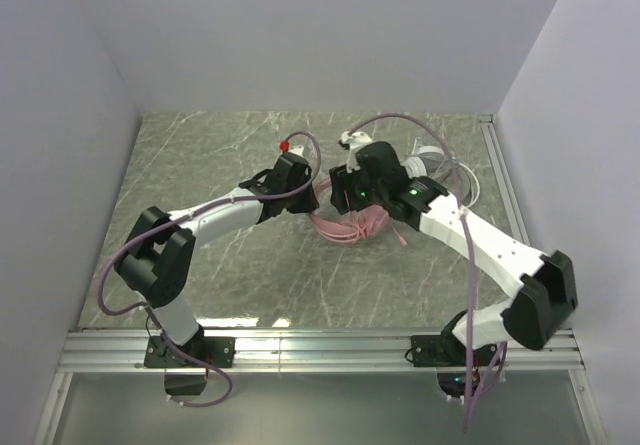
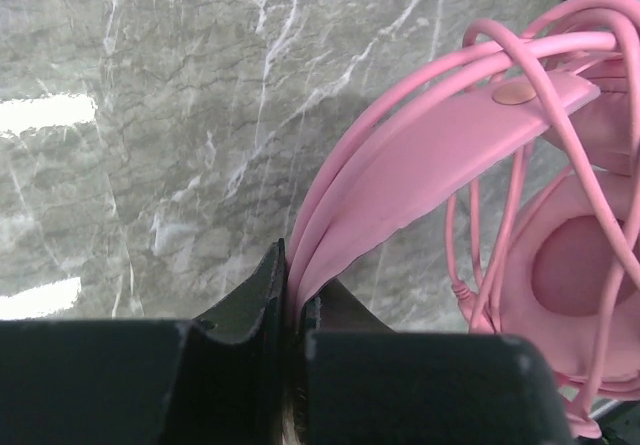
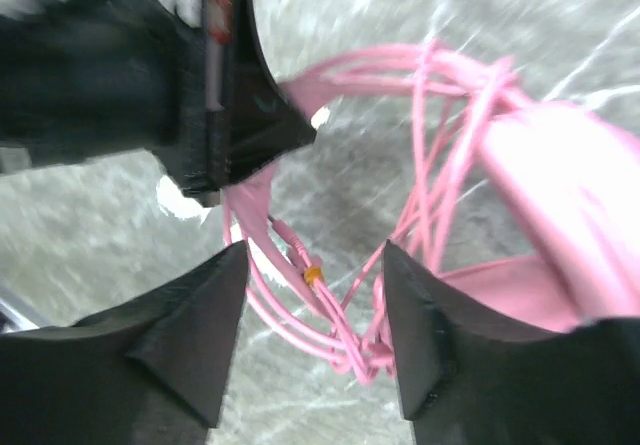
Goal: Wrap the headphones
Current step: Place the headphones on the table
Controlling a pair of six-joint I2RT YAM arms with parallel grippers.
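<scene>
Pink padded over-ear headset (image 2: 450, 145), cord-wound, lies midway on the grey marbled surface (image 2: 150, 115); a second, white-grey headset (image 1: 428, 155) sits just behind the right arm. Left gripper (image 2: 295, 290) jaws are clenched on the pink headband; right gripper (image 3: 310, 265) jaws gape over the cord loops, grasping nothing.

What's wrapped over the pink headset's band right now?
Several loops of pink cord cross over the headband. The left gripper is shut on the band's edge, covering that end.
</scene>
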